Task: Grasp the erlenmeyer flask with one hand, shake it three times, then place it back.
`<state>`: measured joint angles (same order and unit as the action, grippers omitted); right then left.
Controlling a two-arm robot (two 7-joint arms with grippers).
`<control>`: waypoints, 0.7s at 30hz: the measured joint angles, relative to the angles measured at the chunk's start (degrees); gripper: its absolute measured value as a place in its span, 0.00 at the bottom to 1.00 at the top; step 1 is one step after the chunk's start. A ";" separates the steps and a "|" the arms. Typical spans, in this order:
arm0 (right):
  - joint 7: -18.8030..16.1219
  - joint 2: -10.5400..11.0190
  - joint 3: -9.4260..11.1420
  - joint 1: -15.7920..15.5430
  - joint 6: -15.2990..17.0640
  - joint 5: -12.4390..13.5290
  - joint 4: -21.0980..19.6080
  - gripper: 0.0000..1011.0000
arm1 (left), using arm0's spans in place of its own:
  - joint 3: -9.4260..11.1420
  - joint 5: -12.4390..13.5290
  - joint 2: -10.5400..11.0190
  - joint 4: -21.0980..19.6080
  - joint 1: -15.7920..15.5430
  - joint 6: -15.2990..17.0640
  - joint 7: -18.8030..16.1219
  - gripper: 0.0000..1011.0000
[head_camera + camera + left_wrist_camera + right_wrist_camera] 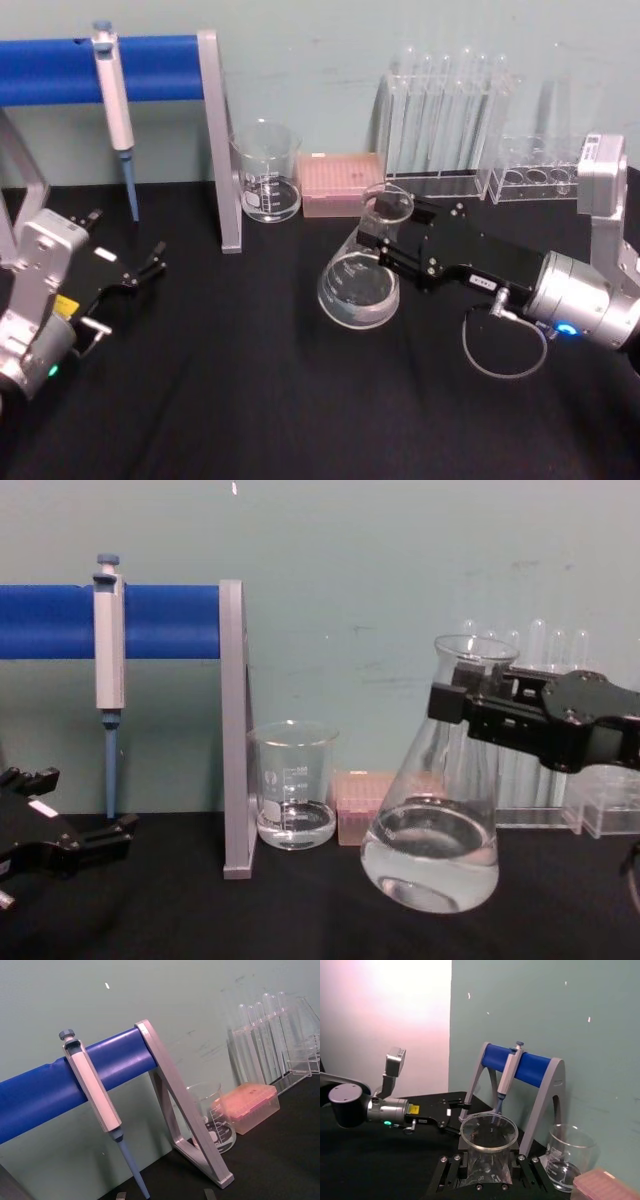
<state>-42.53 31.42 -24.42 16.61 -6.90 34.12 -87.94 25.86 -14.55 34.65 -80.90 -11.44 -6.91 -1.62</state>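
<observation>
Right hand point(388, 228) clenched on the neck of the erlenmeyer flask point(357, 285), held tilted near mid-surface point(250, 380), long axis running from the hand down to the liquid-filled base on its left; left hand point(150, 262) parked well apart, far left.

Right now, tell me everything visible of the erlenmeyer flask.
The erlenmeyer flask is clear glass: a wide base tapering to a narrow neck with a flared open rim. Clear liquid sits in its base. It is tilted, neck toward the robot's right, over the black table before the pink box. The right gripper is shut on its neck just below the rim; whether its base touches the table is unclear.
</observation>
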 joint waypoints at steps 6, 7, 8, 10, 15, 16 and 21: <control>-1.34 0.44 -1.32 1.10 -0.50 1.11 1.52 0.44 | 0.00 0.00 0.00 0.00 0.00 0.00 0.00 0.99; -1.34 0.44 -1.32 1.10 -0.50 1.11 1.52 0.44 | 0.00 0.00 0.00 0.00 0.00 0.00 0.00 0.99; -1.51 0.50 -1.58 1.29 -0.51 1.30 1.91 0.44 | 0.00 0.00 0.00 0.00 0.00 0.00 0.00 0.99; -1.72 0.55 -1.84 1.49 -0.51 1.46 2.34 0.44 | 0.00 0.00 0.00 0.00 0.00 0.00 0.00 0.99; -2.42 0.62 -2.75 2.10 -0.68 1.82 3.88 0.44 | 0.00 0.00 0.00 0.00 0.00 0.00 0.00 0.99; -2.52 0.62 -2.85 2.16 -0.70 1.88 4.09 0.44 | 0.00 0.00 0.00 0.00 0.00 0.00 0.00 0.99; -3.09 0.62 -3.34 2.55 -0.82 2.35 5.35 0.44 | 0.00 0.00 0.00 0.00 0.00 0.00 0.00 0.99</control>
<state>-45.63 32.04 -27.75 19.17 -7.72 36.47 -82.59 25.86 -14.55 34.65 -80.90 -11.43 -6.91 -1.62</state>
